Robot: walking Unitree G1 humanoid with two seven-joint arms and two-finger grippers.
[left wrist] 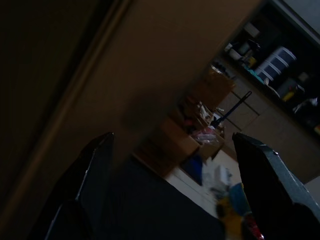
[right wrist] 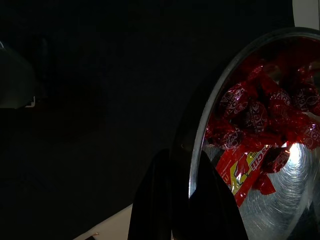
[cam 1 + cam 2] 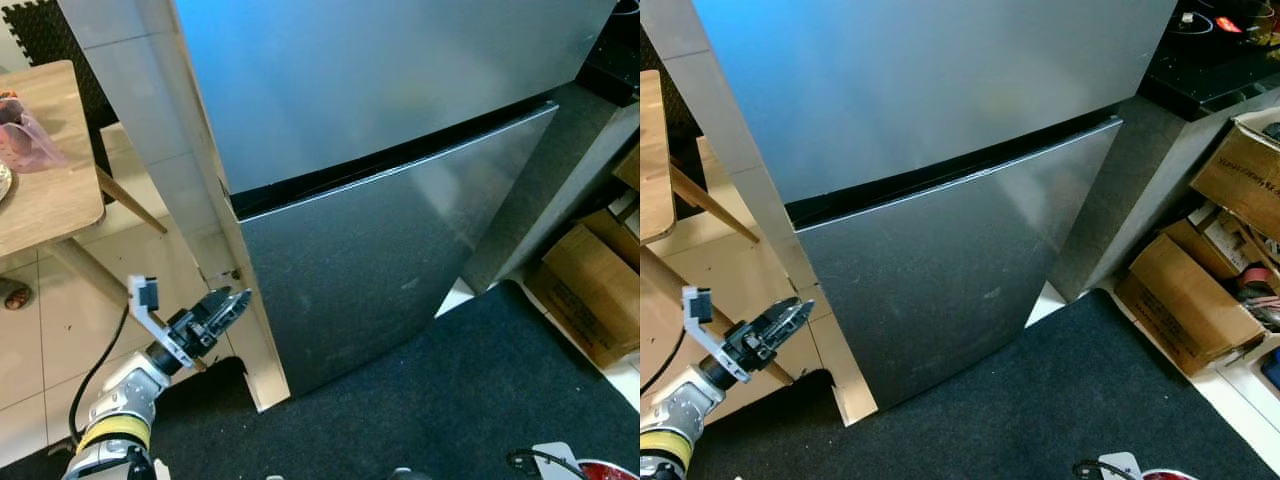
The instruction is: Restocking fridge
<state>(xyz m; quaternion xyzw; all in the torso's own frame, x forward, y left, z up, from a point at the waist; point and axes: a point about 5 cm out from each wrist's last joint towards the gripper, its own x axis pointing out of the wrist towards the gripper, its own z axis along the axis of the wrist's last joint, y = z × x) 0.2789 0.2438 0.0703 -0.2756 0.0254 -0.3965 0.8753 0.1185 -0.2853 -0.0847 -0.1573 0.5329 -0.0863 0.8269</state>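
Standing before the shut fridge (image 3: 380, 170).
Left hand (image 3: 232, 305) lower left, fingers wide, near the fridge corner; right hand (image 2: 186, 200) pinching a bowl (image 2: 200, 135) of red sweets (image 2: 255, 115).

The left arm (image 3: 120, 400) reaches up and forward from low on the robot's left, its silver forearm ending in a black wrist block. The left gripper (image 3: 232, 305) points at the lower left edge of the fridge (image 3: 390, 270), close beside the wooden panel (image 3: 215, 200) flanking it, its two black fingers (image 1: 95, 175) spread apart. The right gripper (image 2: 182, 200) has its fingers pinched together over the rim of a metal bowl (image 2: 200, 135).
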